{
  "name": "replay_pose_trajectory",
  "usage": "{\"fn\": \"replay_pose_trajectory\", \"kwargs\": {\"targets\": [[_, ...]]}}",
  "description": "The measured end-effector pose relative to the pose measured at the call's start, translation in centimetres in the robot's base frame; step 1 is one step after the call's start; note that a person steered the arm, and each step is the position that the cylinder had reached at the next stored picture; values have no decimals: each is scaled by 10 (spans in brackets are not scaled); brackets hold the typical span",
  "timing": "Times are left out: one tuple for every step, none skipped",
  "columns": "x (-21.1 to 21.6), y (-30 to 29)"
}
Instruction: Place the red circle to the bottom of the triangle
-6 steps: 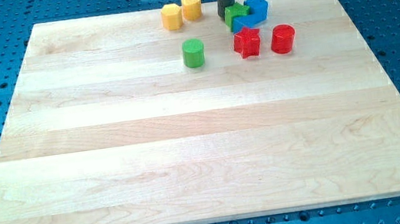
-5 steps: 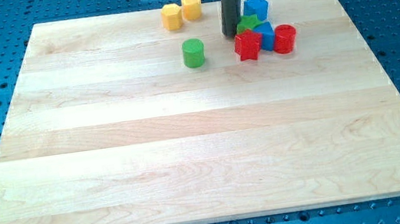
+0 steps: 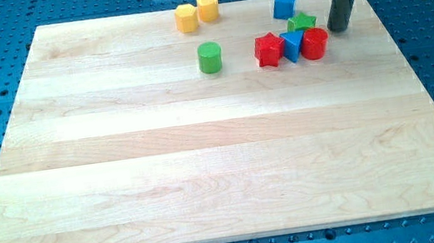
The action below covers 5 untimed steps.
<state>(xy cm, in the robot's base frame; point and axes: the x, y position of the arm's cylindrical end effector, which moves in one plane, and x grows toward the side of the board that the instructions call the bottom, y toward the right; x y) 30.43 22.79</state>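
Note:
The red circle (image 3: 314,43) stands near the view's top right, touching the right side of the blue triangle (image 3: 293,44). A red star (image 3: 269,49) touches the triangle's left side. A green star (image 3: 301,23) sits just above the triangle and the circle. My tip (image 3: 339,29) rests on the board to the right of the red circle and a little above it, a small gap away, level with the green star.
A blue cube (image 3: 285,3) stands above the cluster. A green circle (image 3: 209,58) is left of the red star. A yellow hexagon (image 3: 185,17) and a yellow heart (image 3: 207,7) sit at the top edge of the wooden board (image 3: 206,165).
My tip has moved from the left of the cluster to its right. The green star has shifted right, to the lower right of the blue cube. The triangle and red circle now sit close together.

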Motion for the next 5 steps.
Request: {"fn": "replay_pose_trajectory", "kwargs": {"targets": [[36, -50], [50, -59], [61, -63], [34, -1], [12, -24]]}}
